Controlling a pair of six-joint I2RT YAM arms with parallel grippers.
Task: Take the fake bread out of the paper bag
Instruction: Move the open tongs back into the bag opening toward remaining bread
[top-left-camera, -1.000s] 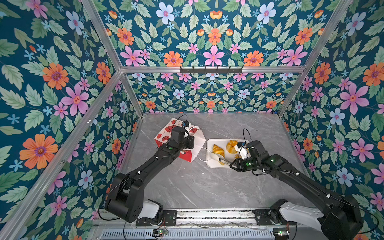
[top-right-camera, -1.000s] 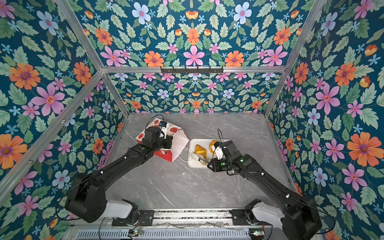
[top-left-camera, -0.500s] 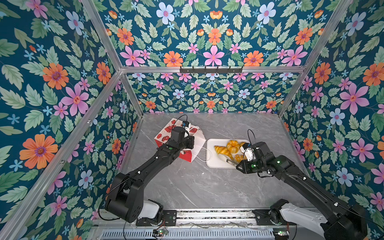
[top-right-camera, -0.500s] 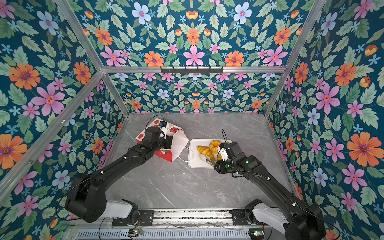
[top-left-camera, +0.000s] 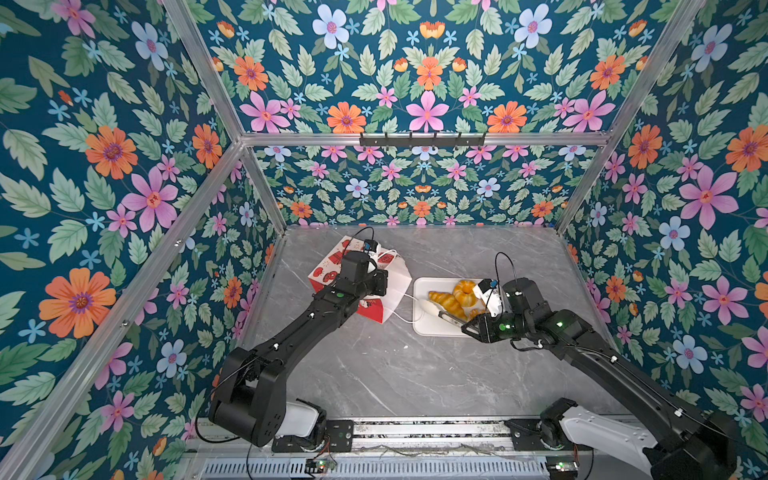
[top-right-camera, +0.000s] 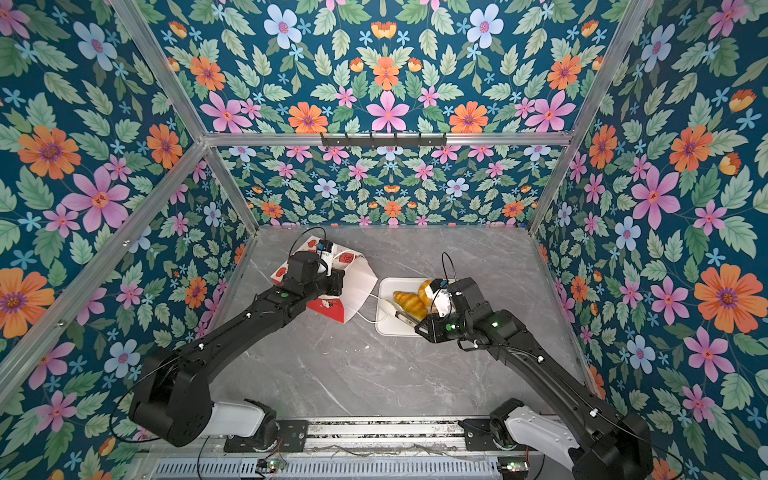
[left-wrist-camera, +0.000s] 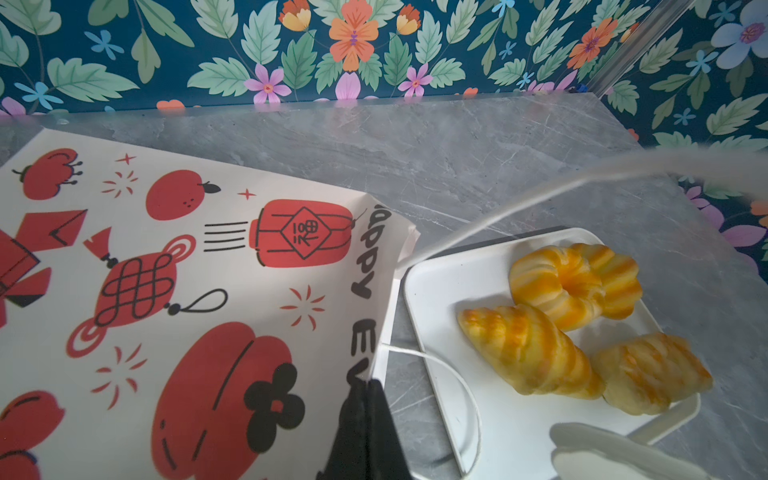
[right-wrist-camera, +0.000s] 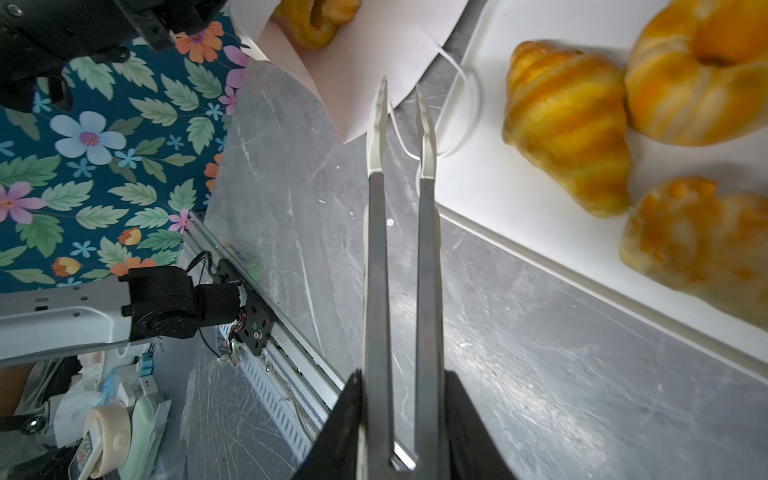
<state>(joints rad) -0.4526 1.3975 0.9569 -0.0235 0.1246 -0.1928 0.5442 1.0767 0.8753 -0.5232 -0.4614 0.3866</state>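
Reaching forward on the left, left gripper pinched onto the rim of the paper bag, lying on its side, mouth toward the tray. Low on the right, right gripper clamping metal tongs, tips narrowly apart, empty, aimed bagward. Croissant, ring doughnut, roll on tray; another pastry inside bag.
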